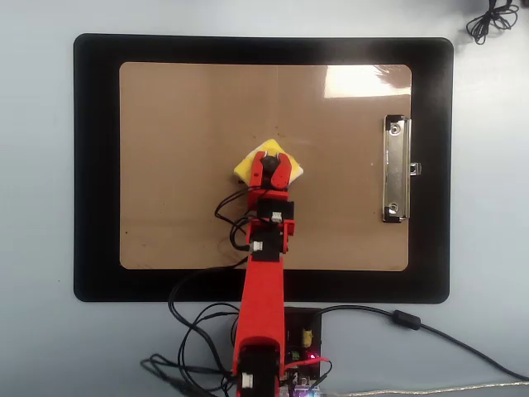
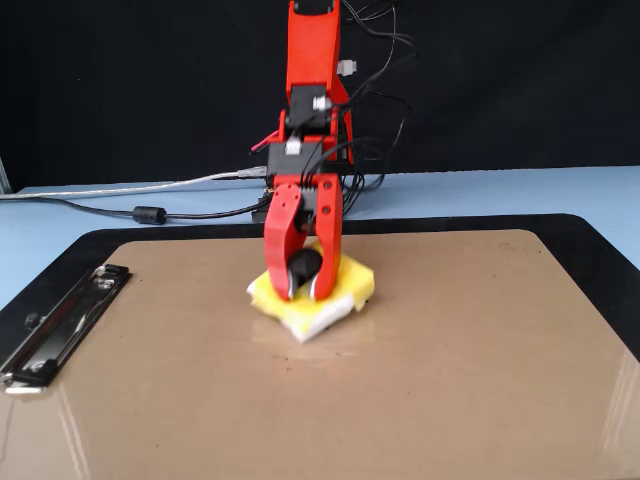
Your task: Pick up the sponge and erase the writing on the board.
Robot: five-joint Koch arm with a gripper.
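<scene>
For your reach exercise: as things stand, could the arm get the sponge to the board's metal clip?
Probably yes. The tool grips the sponge mid-board; bare surface lies between it and the clip.

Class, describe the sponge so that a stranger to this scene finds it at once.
Find the brown board on the black mat. Near its middle, the red gripper clamps the sponge by its black knob. It is the only yellow, white-edged square there.

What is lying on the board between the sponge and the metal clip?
Nothing: in the overhead view the board is bare brown surface between the sponge held by the pincer and the metal clip.
</scene>
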